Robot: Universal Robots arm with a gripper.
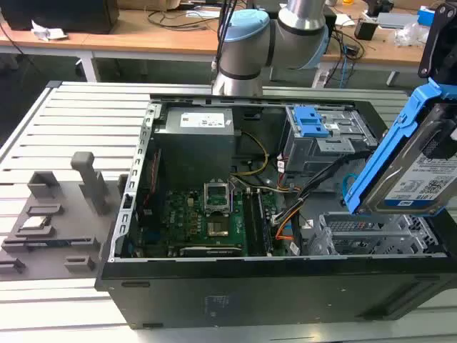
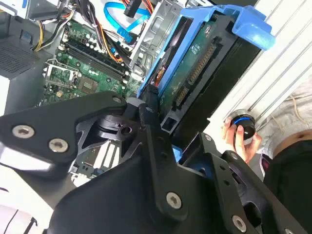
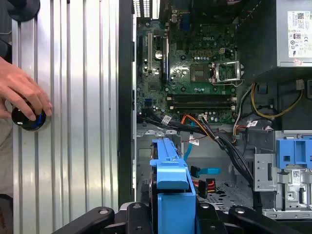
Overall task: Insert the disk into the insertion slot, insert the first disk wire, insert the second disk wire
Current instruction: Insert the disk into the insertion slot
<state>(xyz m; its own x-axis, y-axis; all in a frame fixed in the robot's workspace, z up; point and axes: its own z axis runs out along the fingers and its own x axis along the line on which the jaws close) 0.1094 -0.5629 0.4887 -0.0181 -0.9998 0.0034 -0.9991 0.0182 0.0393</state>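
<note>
The claw [image 3: 173, 210] is grasping the disk [image 1: 408, 175], holding it tilted above the insertion slot [image 1: 371, 232] at the exterior view's lower right.

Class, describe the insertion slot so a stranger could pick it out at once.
Find the open black computer case. In its near corner at the exterior view's right, below the disk the gripper holds, sits the insertion slot. It is a low silver perforated cage, unlike the taller grey bay with blue clips behind it.
</note>
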